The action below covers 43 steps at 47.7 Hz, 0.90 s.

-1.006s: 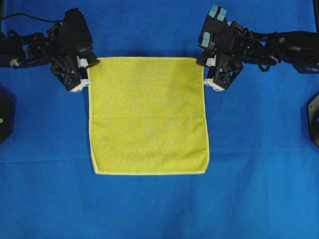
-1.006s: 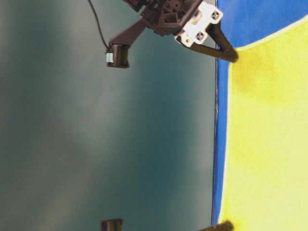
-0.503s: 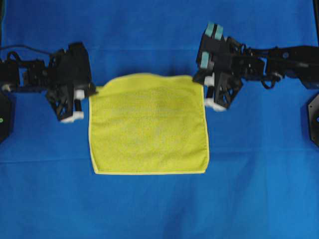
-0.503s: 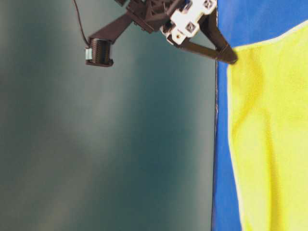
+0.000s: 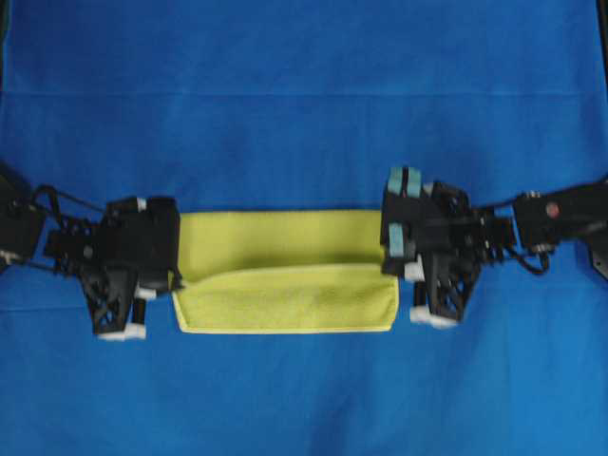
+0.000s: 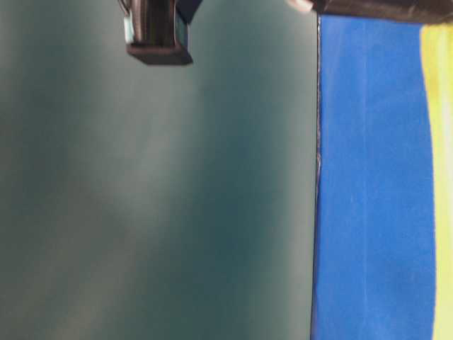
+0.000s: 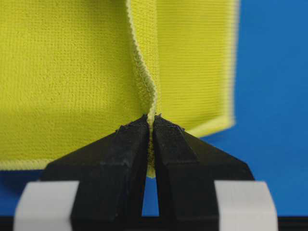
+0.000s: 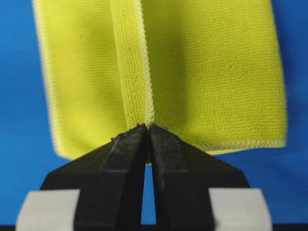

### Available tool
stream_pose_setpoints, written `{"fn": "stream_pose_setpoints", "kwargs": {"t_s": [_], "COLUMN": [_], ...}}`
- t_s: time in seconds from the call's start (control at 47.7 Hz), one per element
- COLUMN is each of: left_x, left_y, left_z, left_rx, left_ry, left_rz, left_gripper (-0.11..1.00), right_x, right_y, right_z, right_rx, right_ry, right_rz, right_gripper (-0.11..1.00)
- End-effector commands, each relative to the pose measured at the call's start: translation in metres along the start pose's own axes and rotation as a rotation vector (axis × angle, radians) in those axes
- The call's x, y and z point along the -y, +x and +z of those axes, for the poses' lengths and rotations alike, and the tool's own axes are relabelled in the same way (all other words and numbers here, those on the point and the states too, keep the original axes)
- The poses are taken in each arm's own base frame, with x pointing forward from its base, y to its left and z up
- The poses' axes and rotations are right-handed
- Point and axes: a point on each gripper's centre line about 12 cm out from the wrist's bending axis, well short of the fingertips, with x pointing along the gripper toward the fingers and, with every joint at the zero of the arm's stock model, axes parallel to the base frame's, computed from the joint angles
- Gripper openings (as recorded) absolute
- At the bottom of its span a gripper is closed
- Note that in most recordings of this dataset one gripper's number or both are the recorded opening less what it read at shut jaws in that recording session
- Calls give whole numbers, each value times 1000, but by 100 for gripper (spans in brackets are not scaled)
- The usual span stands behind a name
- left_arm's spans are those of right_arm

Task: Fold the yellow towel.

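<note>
Yellow towel [image 5: 285, 271] lies mid-surface on the blue cloth surface [image 5: 304, 95], part-way through a first fold: far half raised and carried over toward the near hem, which sits flat along the bottom of the band in the overhead view. Long axis now runs left–right, between the two arms. Left tool [image 7: 150, 126] clamped on a towel corner at the band's left end; wrist view shows the hem pinched between its closed jaws. Right tool [image 8: 147, 131] clamped the same way on the corner at the right end. Carried edge hangs short of the near hem, a strip of lower layer showing beyond it. Judgement: coming move turns on that gap, both tools drawing toward the near hem together, keeping the edge taut and parallel. Neither arm nearer; each holds its own end.
</note>
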Motion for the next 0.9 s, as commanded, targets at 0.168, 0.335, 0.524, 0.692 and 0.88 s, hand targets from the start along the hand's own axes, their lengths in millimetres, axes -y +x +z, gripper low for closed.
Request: {"fn": "stream_pose_setpoints", "kwargs": {"t_s": [0.168,0.335,0.524,0.692,0.88], "left_x": [35,38,34,29,29], "left_y": [12,16,16,16,14], "left_z": [9,5,4,6,10], "left_rx": [-6,-22,-25,-22,-8], "left_ry": [65,78,70,54,53], "left_rz": [-65,-70,-61,-49,-51], "left_gripper": [1,1,1,1,18], "right_x": [-33,-38,-38,-39,-42], "right_y": [-4,-2,4,8,10], "right_z": [-1,-3,-3,-2,5], "right_rx": [26,24,30,29,45], "right_ry": [-34,-41,-41,-37,-38], "right_rz": [70,79,81,81,88], "right_gripper": [3,3,3,3,30]}}
